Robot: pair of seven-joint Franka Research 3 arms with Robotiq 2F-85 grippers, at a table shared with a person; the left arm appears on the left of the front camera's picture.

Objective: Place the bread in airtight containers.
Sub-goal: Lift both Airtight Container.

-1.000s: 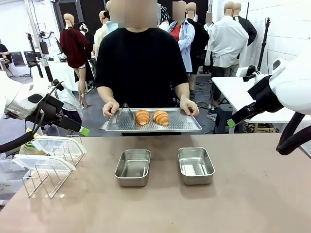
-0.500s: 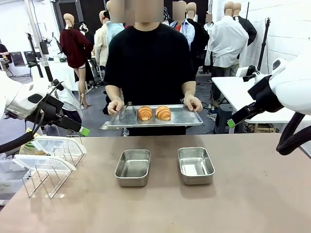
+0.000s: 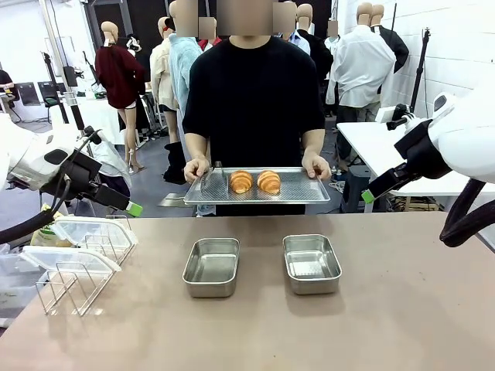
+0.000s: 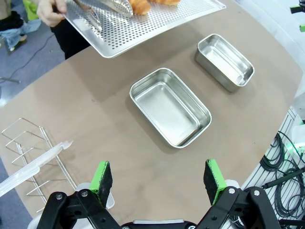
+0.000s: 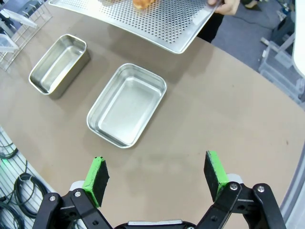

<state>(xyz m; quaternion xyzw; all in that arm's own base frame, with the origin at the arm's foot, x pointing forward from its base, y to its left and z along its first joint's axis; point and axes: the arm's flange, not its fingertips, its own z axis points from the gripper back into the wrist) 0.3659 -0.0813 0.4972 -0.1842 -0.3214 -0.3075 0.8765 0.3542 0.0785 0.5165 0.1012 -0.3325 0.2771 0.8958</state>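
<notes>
Two golden croissant-shaped rolls [image 3: 255, 182] lie on a perforated steel tray [image 3: 302, 189] that a person holds in both hands over the table's far edge; metal tongs [image 4: 107, 5] lie on the tray too. Two empty steel containers stand mid-table, one left [image 3: 212, 266] and one right [image 3: 311, 263]. In the left wrist view the nearer tub [image 4: 170, 107] sits ahead of my open left gripper [image 4: 158, 179]. In the right wrist view a tub [image 5: 127, 104] lies ahead of my open right gripper [image 5: 156, 174]. Both arms are held back at the table's sides.
A wire rack [image 3: 81, 263] at the table's left edge holds translucent lids [image 3: 69, 259]. The person in black stands at the far side. Cables [image 4: 286, 162] hang beyond the table's edge. A white table [image 3: 387, 151] stands behind on the right.
The person has stepped to the right with the tray and raised it slightly; the rolls moved with it. Neither arm has moved.
</notes>
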